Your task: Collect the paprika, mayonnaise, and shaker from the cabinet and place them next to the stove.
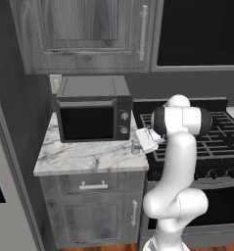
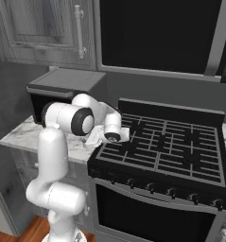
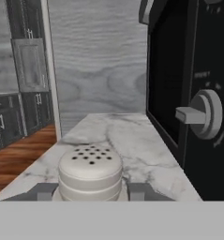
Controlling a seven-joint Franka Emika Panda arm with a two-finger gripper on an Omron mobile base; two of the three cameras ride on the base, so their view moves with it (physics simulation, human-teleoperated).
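Low over the marble counter [image 1: 84,157], the arm bends at its elbow and reaches down and forward, the white hand tilted toward the counter's right end, between the microwave [image 1: 93,109] and the stove [image 1: 211,137]. In the left base view the gripper [image 1: 136,147] sits at the counter's edge beside the stove, with the shaker [image 1: 135,147] at its tips, standing upright on the marble just in front of the microwave's lower right corner. From the right base view the forearm and wrist cover the gripper, which lies over the seam between counter and stove [image 2: 166,142]. In the hand view the shaker [image 3: 90,172] rises between the two fingertips [image 3: 43,191], its perforated top facing the camera, and the fingers are open on either side of it. The microwave's dial [image 3: 205,115] stands close on the right, the marble stretching ahead.
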